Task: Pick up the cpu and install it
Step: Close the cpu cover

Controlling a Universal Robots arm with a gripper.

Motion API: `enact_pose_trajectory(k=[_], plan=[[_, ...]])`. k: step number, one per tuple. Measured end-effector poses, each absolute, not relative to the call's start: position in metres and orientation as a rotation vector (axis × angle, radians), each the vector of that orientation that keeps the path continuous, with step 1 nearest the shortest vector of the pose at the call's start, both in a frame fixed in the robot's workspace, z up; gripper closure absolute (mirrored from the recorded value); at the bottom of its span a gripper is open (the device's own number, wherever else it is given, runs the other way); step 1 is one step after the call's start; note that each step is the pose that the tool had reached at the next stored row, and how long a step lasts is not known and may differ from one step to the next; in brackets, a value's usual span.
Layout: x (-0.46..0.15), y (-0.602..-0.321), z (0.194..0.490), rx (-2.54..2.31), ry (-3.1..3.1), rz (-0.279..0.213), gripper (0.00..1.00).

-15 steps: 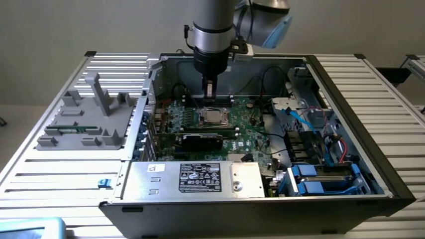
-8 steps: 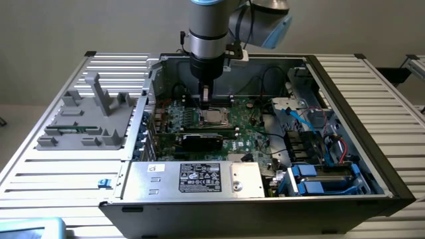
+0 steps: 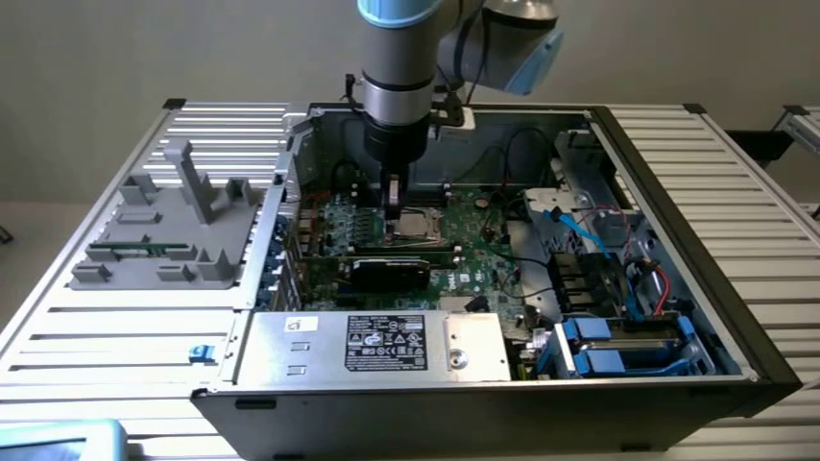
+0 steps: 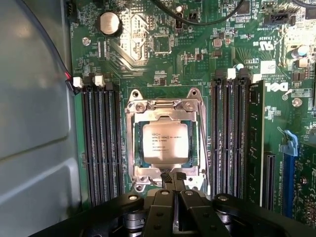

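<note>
**Exterior view.** An open computer case [image 3: 666, 317] lies on a slatted metal surface [image 3: 731, 182]. The arm [image 3: 391, 86] reaches straight down in the upper middle of the frame. Its jaws hang low over the green motherboard [image 3: 474, 264], with their tips just beside the cpu [image 3: 413, 227]. The cpu is at the centre of the frame, a small silver square lying flat in its socket. At the exterior view's left, a grey fixture tray [image 3: 167, 230] stands on the surface. Along the lower edge of the case, a silver power supply [image 3: 384, 346] carries a black label whose print is too small to read.

**Wrist view.** The cpu [image 4: 165, 143] lies flat and square inside the metal socket frame [image 4: 129, 148], between two banks of black memory slots [image 4: 101, 148]. The jaws are pressed together and pinch nothing. Their tips are at the frame's edge, just beside the cpu and not on it. The cpu's lid bears several dark printed lines, too fine to read. A white "DELL" logo [image 4: 273, 87] is printed on the board beside one memory bank, and the other white lettering is illegible. A coin cell [image 4: 109, 23] sits well apart from the socket.

**Progress.** Picking and placing look done, since the chip sits in the socket and the jaws carry nothing. Whether the frame is latched down over it cannot be told.
</note>
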State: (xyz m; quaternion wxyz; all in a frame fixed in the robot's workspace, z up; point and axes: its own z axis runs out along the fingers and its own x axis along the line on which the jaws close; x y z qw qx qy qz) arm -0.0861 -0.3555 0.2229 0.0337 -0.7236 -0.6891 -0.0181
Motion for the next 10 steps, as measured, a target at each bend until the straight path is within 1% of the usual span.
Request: enact_pose_trajectory(k=[10], plan=[[-0.090,-0.356,0.208,-2.227,-2.118,-0.056,0.89]])
